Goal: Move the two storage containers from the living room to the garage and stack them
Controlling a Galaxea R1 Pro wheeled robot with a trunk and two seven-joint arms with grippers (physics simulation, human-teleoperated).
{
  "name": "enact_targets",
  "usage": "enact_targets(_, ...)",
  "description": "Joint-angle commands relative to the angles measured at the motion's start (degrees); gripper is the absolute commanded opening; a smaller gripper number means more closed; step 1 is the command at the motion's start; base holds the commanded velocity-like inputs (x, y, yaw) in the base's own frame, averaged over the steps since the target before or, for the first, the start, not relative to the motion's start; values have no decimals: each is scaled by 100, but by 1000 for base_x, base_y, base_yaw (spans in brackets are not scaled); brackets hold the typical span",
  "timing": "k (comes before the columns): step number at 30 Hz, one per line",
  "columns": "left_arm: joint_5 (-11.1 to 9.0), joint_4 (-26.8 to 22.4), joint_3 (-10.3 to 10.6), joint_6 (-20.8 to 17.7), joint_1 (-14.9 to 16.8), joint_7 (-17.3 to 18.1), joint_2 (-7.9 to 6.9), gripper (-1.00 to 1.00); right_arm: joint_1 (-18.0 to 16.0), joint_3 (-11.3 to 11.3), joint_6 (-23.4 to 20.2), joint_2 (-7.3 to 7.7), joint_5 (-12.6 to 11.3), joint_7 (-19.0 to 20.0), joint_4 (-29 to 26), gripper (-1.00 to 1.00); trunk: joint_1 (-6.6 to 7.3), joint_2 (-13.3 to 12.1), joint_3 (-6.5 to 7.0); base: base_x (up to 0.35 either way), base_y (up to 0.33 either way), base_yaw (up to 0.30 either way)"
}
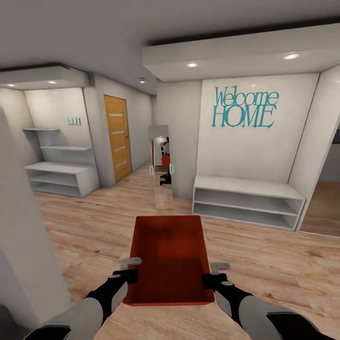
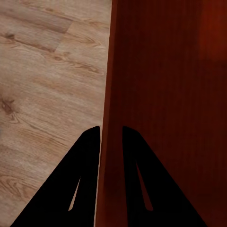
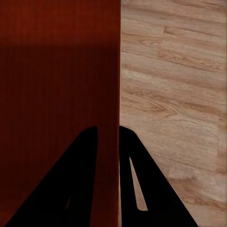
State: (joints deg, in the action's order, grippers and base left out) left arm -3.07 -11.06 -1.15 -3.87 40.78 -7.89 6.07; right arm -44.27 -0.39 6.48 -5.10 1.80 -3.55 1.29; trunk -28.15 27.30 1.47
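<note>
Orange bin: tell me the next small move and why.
Probably keep both grips closed and drive on in search of the garage. The left gripper and right gripper each pinch a side wall of the storage container, carried above light wood floor, not grey concrete.

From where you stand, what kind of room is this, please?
Probably the entrance hall of a home, not a garage. A "Welcome HOME" sign hangs above a low white shelf bench, a wooden door stands at the left, and the floor is light wood planks.
</note>
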Motion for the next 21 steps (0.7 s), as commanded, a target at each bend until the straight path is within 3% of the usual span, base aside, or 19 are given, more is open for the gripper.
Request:
enact_targets(1, 92, -37, -139, -35, 2, -121, -25, -100, -2, -31, 29, 35, -65, -40, 29, -100, -5, 3, -1, 323, 0, 0)
enact_targets(15, 87, -37, -140, -35, 0, -116, -27, -100, -2, -31, 29, 32, -65, -32, 29, -100, -5, 3, -1, 323, 0, 1)
enact_targets(21, 87, -37, -140, -35, 3, -116, -27, -100, -2, -31, 29, 32, -65, -33, 29, -100, -5, 3, -1, 323, 0, 207)
